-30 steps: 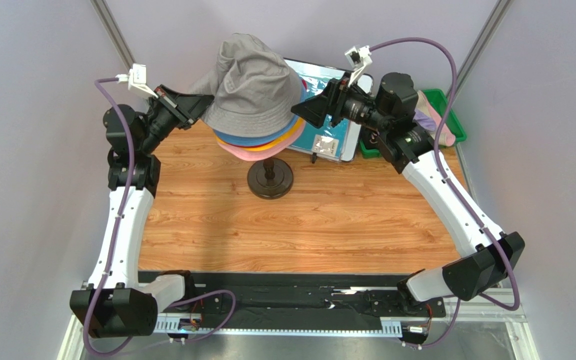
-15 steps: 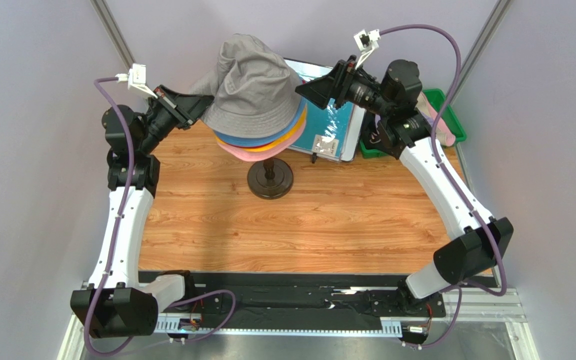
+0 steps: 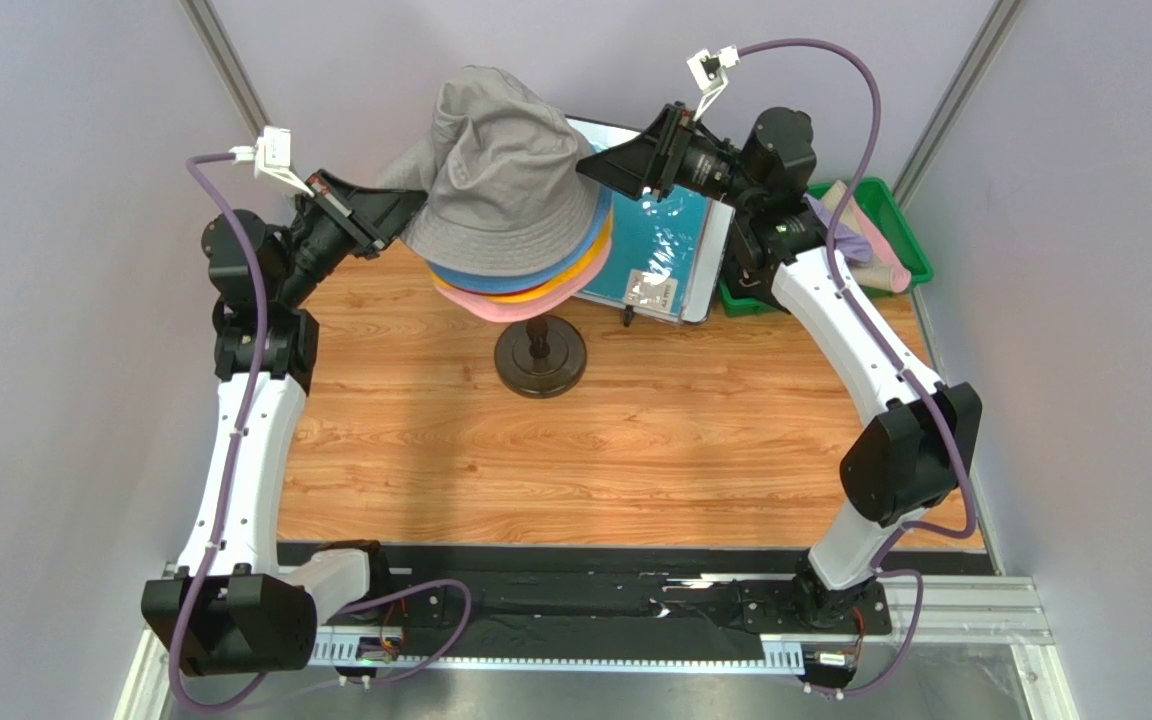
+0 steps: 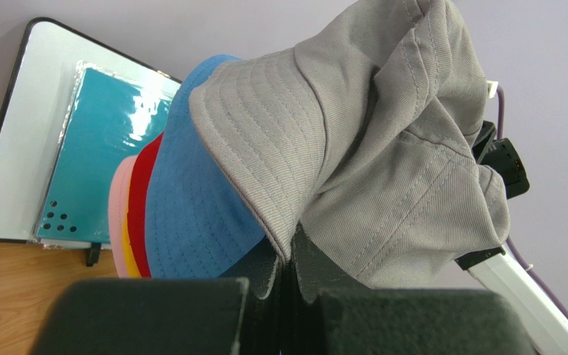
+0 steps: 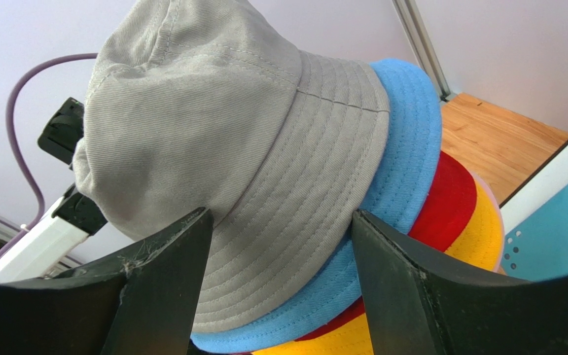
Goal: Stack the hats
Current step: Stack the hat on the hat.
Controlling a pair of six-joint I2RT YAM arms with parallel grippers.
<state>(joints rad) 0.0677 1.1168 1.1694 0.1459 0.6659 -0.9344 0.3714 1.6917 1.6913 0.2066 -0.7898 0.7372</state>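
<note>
A grey-beige hat [image 3: 507, 165] sits crooked on top of a stack of hats: blue [image 3: 534, 279], red, orange-yellow [image 3: 585, 267] and pink [image 3: 515, 312]. The stack rests on a stand with a dark round base [image 3: 542, 357]. My left gripper [image 3: 414, 210] is shut on the grey-beige hat's brim [image 4: 265, 170] at its left edge, fingertips pinching the cloth [image 4: 288, 255]. My right gripper [image 3: 590, 165] is open just right of the stack. In the right wrist view its fingers [image 5: 279, 216] frame the grey-beige brim [image 5: 287, 192] and the blue brim [image 5: 405, 148].
A flat teal sheet in a white frame [image 3: 672, 248] leans behind the stack on the right. A green bin [image 3: 898, 225] at the back right holds lavender and pale pink cloth [image 3: 848, 228]. Grey walls close in on both sides.
My right arm has swung left and further back, bringing its open gripper up to the right side of the hat stack. The left arm and the hats have not moved.
</note>
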